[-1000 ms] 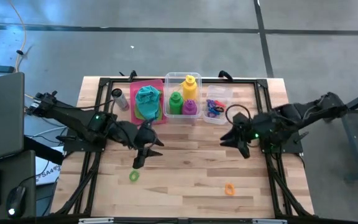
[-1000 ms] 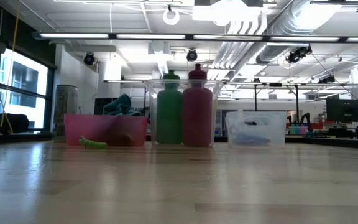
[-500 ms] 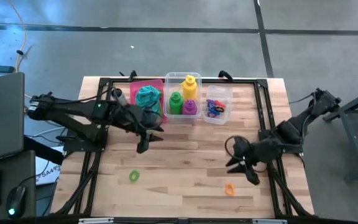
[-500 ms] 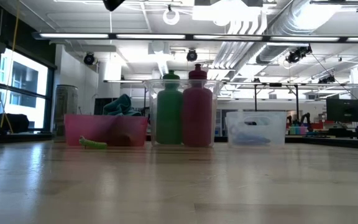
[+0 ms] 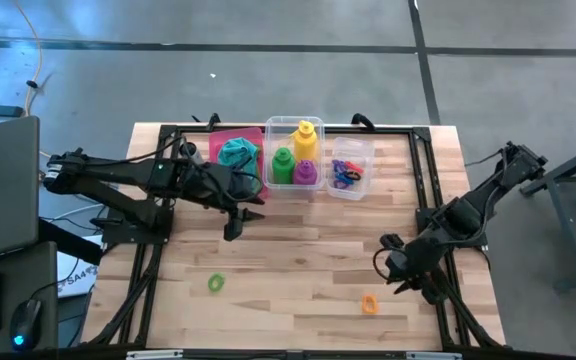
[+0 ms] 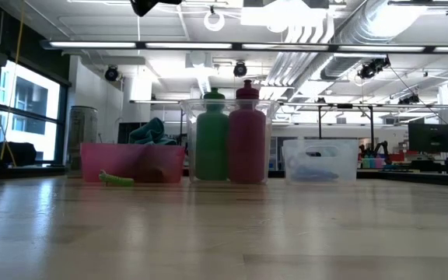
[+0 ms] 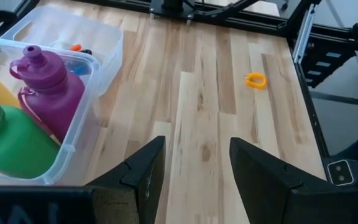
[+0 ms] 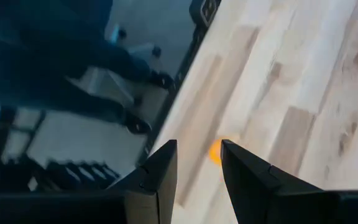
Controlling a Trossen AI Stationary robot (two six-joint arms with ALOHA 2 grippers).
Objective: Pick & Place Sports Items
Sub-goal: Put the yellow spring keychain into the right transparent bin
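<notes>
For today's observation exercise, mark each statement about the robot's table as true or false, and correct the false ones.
1. An orange ring lies loose on the table. True.
2. The green ring sits inside the pink bin. False: it lies on the bare wood, nearer the front edge.
3. The green bottle, purple bottle and yellow bottle share one clear bin. True.
4. The left gripper holds the purple bottle. False: its fingers are open and empty beside the bottle bin.
5. The right gripper is close to the orange ring. True.
6. The teal cloth lies on the bare table. False: it is in the pink bin.
</notes>
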